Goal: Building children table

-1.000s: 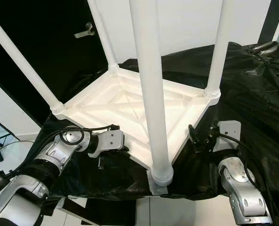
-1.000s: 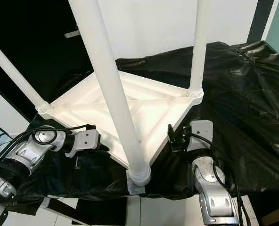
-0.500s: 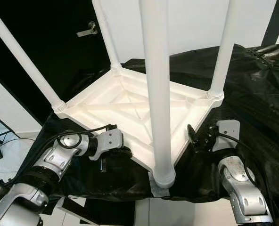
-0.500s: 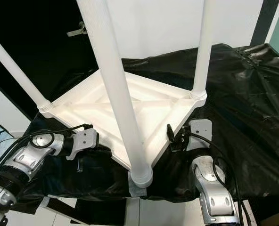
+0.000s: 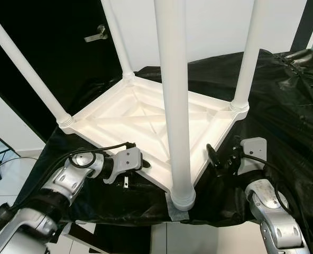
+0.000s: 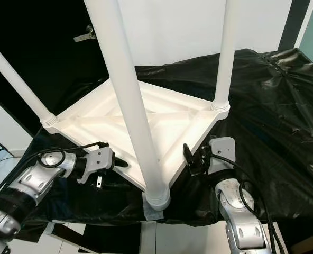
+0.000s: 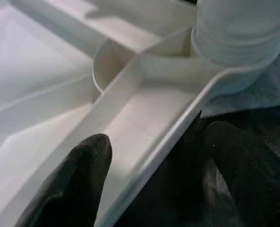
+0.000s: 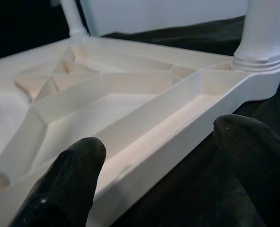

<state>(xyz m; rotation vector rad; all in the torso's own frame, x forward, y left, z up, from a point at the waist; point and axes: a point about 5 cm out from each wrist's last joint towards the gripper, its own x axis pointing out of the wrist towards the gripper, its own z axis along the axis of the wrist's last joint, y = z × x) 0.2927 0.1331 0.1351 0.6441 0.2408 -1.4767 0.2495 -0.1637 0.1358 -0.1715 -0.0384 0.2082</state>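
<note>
The work table, draped in crinkled black plastic sheeting [image 5: 283,100], fills the middle and right of the frame. On it, centre frame, lies the white moulded plastic children's table top [image 5: 140,119], upside down with its ribbed underside facing up. Four white round legs stand in its corner sockets: the near leg [image 5: 173,106] rises through the centre foreground, others at upper left [image 5: 24,74], upper centre [image 5: 117,42] and upper right [image 5: 246,58].

The left hand [image 5: 138,168], lower left of centre, straddles the near-left rim of the top: one finger [image 7: 71,189] lies inside the rim, the other outside above the sheeting, spread and not clamped. The right hand [image 5: 215,160], lower right of centre, straddles the near-right rim likewise, one finger [image 8: 69,184] over the ribbed side, the other outside; released, gripping nothing.

Assessment: all legs appear fitted; the step in hand is likely gripping the top by both rims to lift or turn it. Both hands should close squarely on the rim wall, evenly either side of the near leg, and move together so the top does not twist or slide on the slick sheeting.
</note>
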